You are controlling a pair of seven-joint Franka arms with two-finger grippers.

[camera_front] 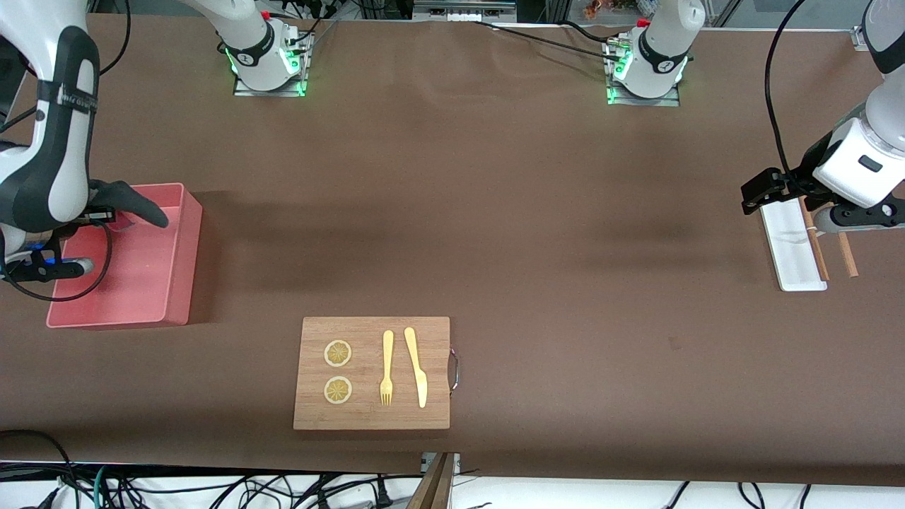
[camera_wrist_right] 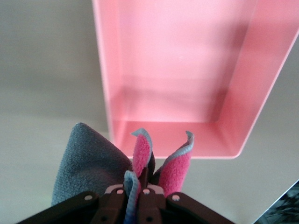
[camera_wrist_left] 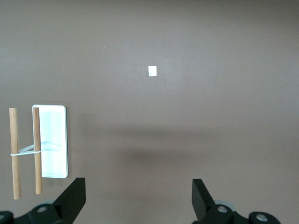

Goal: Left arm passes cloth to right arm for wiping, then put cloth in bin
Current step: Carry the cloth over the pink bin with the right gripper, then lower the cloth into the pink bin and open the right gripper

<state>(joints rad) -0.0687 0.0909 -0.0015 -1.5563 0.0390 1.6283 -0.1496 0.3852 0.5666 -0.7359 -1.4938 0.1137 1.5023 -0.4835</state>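
1. Right gripper [camera_wrist_right: 135, 189]: fingers clamped tight on the cloth [camera_wrist_right: 88, 163], held up in the air over the bin [camera_wrist_right: 243, 107].
2. Cloth: gathered at the fingertips. The dark grey face hangs out to one side; two pink-red folds with pale blue-grey edging stand up beside the fingers. In the front view only a dark grey tail of the cloth [camera_front: 131, 201] shows, over the bin's wall farthest from the front camera, and a small pink-red bit below it.
3. Bin [camera_front: 180, 268]: pink, rectangular, straight walls, standing at the right arm's end of the table. Nothing visible inside it in the right wrist view.
4. Left gripper [camera_wrist_left: 138, 198]: fingers spread wide, nothing between them. It hangs above bare brown table at the left arm's end; this arm is waiting.
5. White tray [camera_front: 792, 247]: flat, rectangular, on the table at the left arm's end, partly under the left arm's wrist in the front view.
6. Two wooden sticks [camera_wrist_left: 25, 149]: parallel, joined by a white band. One lies on the tray's edge, the other on the table just beside it.
7. Small white square [camera_wrist_left: 152, 71]: on the brown table, well apart from the tray.
8. Cutting board [camera_front: 371, 417]: wooden, nearer to the front camera than the bin. On it: two lemon slices [camera_front: 338, 371], a yellow fork [camera_front: 387, 367] and a yellow knife [camera_front: 416, 366], laid side by side, apart.
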